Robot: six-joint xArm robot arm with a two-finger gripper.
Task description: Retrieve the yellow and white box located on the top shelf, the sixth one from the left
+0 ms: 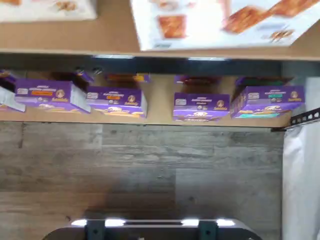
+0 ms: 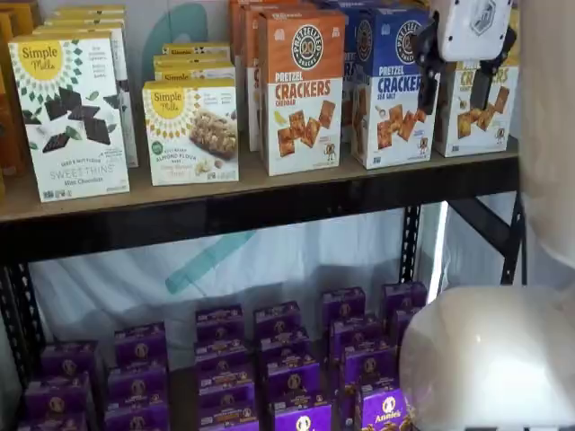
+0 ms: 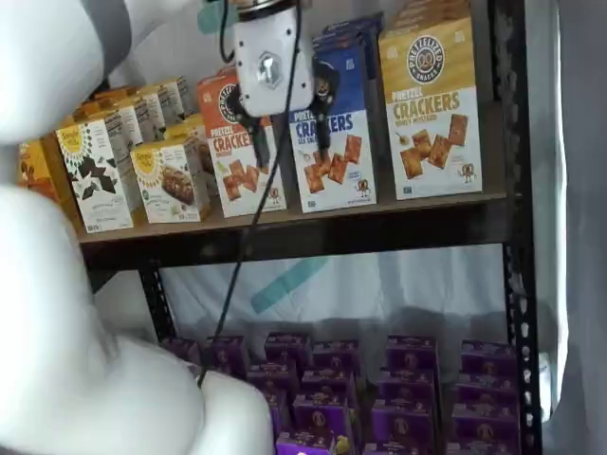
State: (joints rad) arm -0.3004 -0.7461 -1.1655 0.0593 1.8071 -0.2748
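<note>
The white-bodied gripper point(image 3: 282, 127) with black fingers hangs spread wide, holding nothing, before the tall cracker boxes. The tall yellow and white box point(image 3: 432, 109) stands at the right end of the brown wooden top shelf point(image 3: 379, 230), beside a blue cracker box point(image 3: 337, 142).

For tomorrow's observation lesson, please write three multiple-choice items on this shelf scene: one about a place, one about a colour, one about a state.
1. Where does the yellow and white box stand?
A. on the floor
B. at the right end of the top shelf
C. among the purple boxes

2. What colour are the boxes on the lower shelf?
A. purple
B. green
C. red

3. How is the gripper?
A. shut on a box
B. open, holding nothing
C. out of view

Answers:
1 B, it is the rightmost cracker box on the wooden board.
2 A, every lower box is purple.
3 B, its black fingers hang apart in front of the boxes.
</note>
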